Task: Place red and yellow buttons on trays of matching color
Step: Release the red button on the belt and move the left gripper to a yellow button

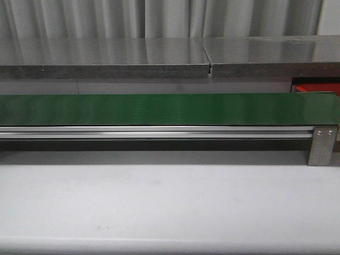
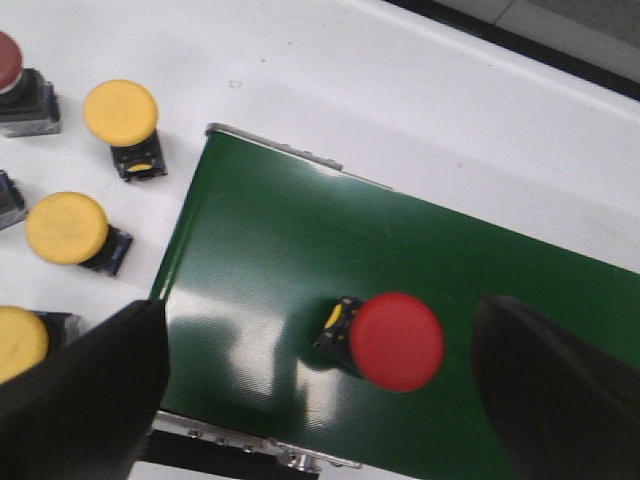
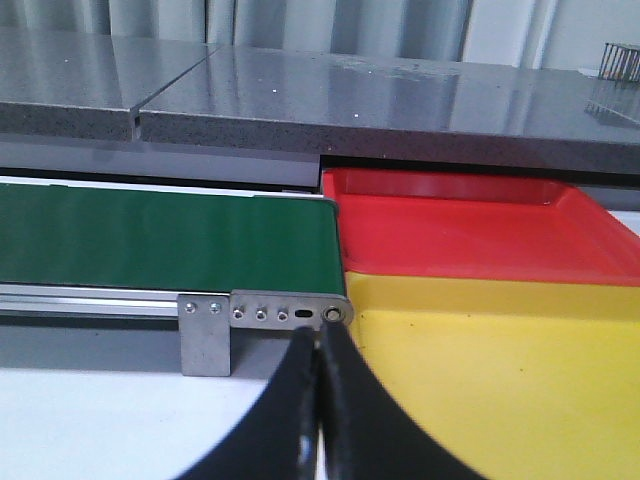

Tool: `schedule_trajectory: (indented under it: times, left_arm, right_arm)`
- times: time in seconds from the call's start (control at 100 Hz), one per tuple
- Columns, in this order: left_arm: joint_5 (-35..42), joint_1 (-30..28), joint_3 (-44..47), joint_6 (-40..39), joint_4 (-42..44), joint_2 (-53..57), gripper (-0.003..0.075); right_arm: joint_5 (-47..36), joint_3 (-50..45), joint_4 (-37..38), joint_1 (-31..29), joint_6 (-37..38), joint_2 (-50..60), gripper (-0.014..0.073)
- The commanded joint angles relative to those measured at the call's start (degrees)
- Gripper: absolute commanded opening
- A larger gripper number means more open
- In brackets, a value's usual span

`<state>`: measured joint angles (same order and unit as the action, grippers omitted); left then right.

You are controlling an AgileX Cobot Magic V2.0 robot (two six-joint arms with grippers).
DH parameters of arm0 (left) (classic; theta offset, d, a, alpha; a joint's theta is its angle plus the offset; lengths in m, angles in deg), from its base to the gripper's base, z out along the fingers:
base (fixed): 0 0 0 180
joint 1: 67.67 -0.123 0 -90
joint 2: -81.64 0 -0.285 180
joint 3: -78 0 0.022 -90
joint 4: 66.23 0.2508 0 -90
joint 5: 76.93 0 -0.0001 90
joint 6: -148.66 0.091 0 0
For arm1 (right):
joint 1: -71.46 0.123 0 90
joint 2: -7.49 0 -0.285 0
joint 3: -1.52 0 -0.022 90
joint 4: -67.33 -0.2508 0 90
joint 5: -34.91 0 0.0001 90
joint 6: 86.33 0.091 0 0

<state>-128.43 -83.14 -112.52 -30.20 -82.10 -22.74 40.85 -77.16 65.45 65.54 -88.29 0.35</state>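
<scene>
A red button (image 2: 396, 341) with a black base lies on the green belt (image 2: 300, 230), in the left wrist view. My left gripper (image 2: 320, 330) is open above it. Its dark fingers (image 2: 80, 400) stand wide on either side without touching the button. Three yellow buttons (image 2: 120, 112) (image 2: 66, 228) (image 2: 18, 343) and a darker red one (image 2: 8, 60) sit on the white table beside the belt's end. My right gripper (image 3: 320, 340) is shut on nothing, low before the belt's other end. There the red tray (image 3: 450, 235) lies behind the yellow tray (image 3: 500, 370).
In the front view the long green belt (image 1: 170, 109) crosses the table on an aluminium rail (image 1: 159, 132) with a steel bracket (image 1: 321, 146). A corner of the red tray (image 1: 313, 87) shows at the right. A grey counter (image 1: 159, 58) runs behind. Neither arm shows there.
</scene>
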Motion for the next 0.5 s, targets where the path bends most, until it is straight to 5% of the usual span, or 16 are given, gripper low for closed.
schedule_trajectory:
  times: [0.0,0.49]
  left_arm:
    - [1.3,-2.1,0.0,-1.1,-0.4,2.9,0.0585]
    - [0.8,-8.3,3.6,-9.9,9.9,-2.4,0.0585]
  right_arm:
    - [-4.2,1.2,0.0,0.1,-0.3,1.0,-0.0116]
    - [-4.2,1.2,0.0,0.1,-0.3,1.0,-0.0116]
